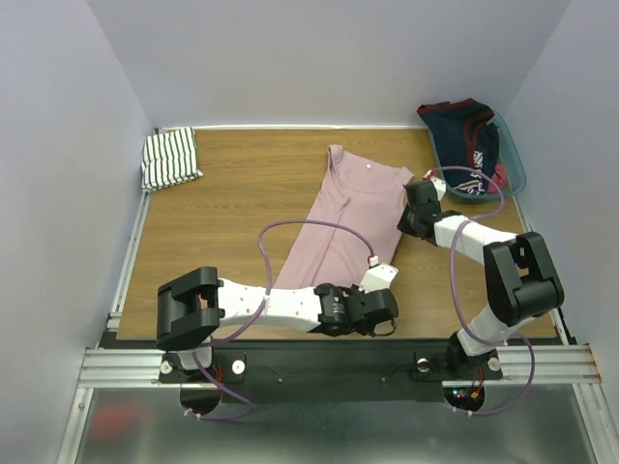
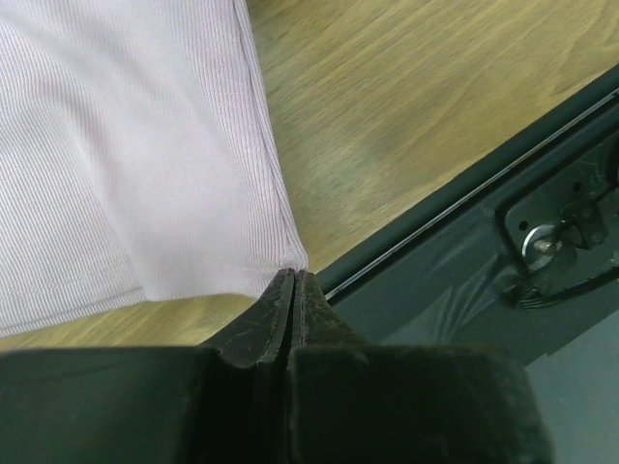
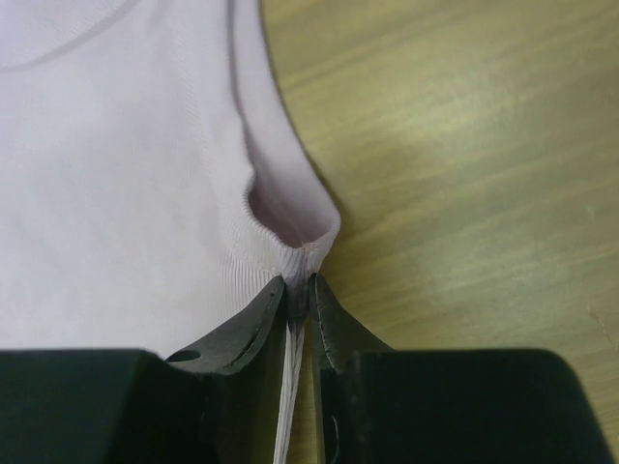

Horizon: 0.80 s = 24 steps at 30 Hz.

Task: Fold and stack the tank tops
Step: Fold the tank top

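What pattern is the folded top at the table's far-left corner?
White with thin black stripes; the folded tank top shows best in the top external view.

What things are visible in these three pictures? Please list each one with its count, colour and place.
pink tank top: one, dusty pink, spread flat mid-table
striped tank top: one, white with black stripes, folded at the far left corner
bin: one, teal, far right corner
dark clothing: a heap, count unclear, navy and red, in the bin
table: one, brown wood, under everything
cables: two, purple, one looping along each arm
left gripper: one, black, shut on the pink tank top's near hem corner
right gripper: one, black, shut on the pink tank top's edge at an armhole
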Each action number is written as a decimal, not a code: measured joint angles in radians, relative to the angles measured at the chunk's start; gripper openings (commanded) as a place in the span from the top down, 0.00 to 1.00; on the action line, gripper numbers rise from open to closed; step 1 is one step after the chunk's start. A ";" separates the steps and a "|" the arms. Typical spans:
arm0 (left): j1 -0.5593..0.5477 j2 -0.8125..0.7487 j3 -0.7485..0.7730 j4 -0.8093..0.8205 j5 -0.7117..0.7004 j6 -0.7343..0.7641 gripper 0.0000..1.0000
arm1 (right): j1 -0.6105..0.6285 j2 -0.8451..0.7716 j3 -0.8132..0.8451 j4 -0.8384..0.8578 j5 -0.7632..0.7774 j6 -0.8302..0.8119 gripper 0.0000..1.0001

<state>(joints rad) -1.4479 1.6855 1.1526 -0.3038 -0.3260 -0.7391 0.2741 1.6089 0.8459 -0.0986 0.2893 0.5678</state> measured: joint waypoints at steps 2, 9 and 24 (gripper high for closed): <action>0.011 -0.006 -0.024 0.018 0.010 -0.002 1.00 | 0.000 -0.001 0.031 -0.008 -0.001 -0.011 0.80; 0.082 -0.074 -0.167 0.120 0.055 -0.021 1.00 | 0.000 0.011 0.121 -0.027 -0.025 -0.027 0.81; 0.259 -0.261 -0.411 0.279 0.144 -0.065 1.00 | 0.078 0.219 0.368 -0.092 -0.024 -0.026 0.81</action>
<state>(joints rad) -1.1889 1.4242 0.7418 -0.0246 -0.1818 -0.8040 0.3519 1.8278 1.2137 -0.1909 0.2649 0.5419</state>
